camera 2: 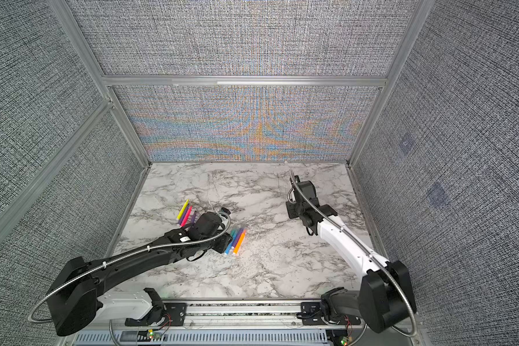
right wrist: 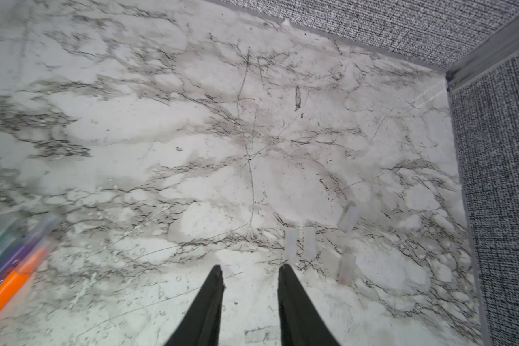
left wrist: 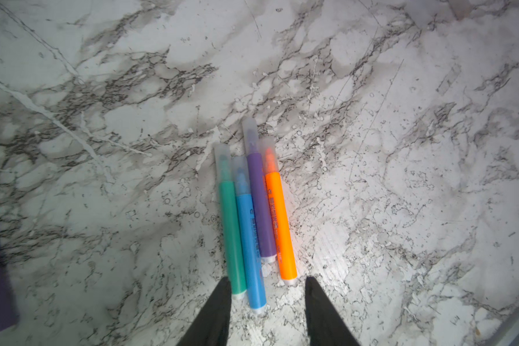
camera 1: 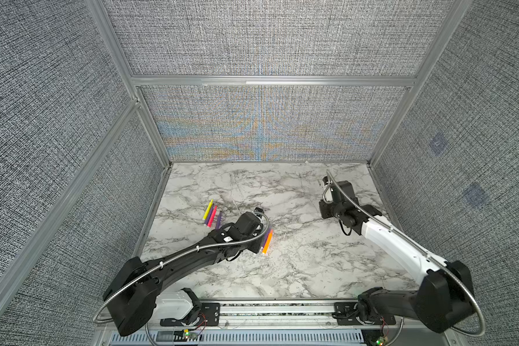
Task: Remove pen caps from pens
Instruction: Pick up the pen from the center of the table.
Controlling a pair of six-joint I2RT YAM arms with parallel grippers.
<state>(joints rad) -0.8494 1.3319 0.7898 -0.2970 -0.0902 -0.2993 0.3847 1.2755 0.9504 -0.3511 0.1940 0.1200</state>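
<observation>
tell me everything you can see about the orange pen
The orange pen is a slim, bright, plastic-looking marker with dark print along the barrel, a white butt end and a clear cap still on, orange tip showing through. It lies flat on the marble table, outermost in a row of four, its side against the purple pen. Nothing grips it.

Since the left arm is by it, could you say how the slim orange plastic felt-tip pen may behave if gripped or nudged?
The orange pen has a round barrel, so it probably rolls if nudged, unless the slim purple pen alongside blocks it. It looks rigid and light; smooth plastic might slip in the left gripper.
</observation>
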